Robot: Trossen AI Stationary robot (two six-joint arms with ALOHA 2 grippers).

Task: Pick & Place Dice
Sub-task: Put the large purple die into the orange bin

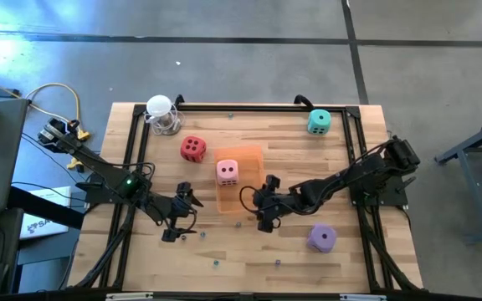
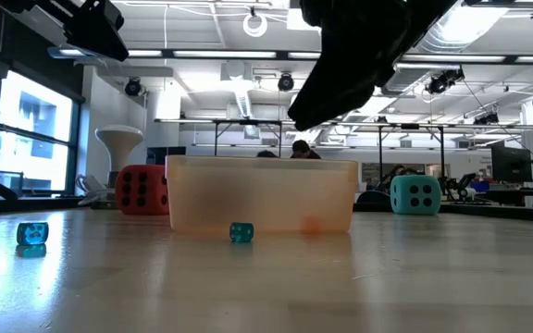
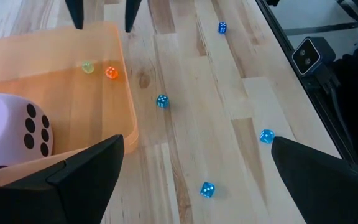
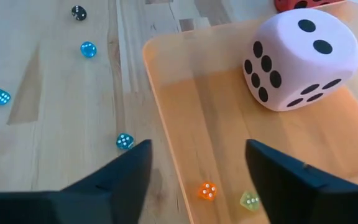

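On the pale wooden slatted table (image 1: 291, 251), a flat translucent orange plastic tray (image 1: 249, 155) sits near the middle, and the soft pink cube die with black pips (image 1: 228, 172) rests inside it, on the tray's floor toward the end farther from the grippers. In the right wrist view the same die shows six pips on one side and two on top, and two very small dice, one orange (image 4: 207, 190) and one pale yellow-green (image 4: 249, 200), lie on the tray floor near the rim closest to that camera. The right gripper (image 1: 265, 206) hangs at the tray's near right corner, its two dark fingers spread apart with nothing between them. The left gripper (image 1: 181, 212) waits just left of the tray, fingers wide apart and empty. The soft red cube die (image 1: 193, 149) stands just outside the tray's far left corner; whether it touches the tray wall is hard to judge. The soft teal cube die (image 1: 319, 122) sits near the far right edge of the table, and the soft purple cube die (image 1: 321, 238) lies well apart on the near right. Tiny translucent blue dice (image 3: 161, 101) are scattered on the boards.
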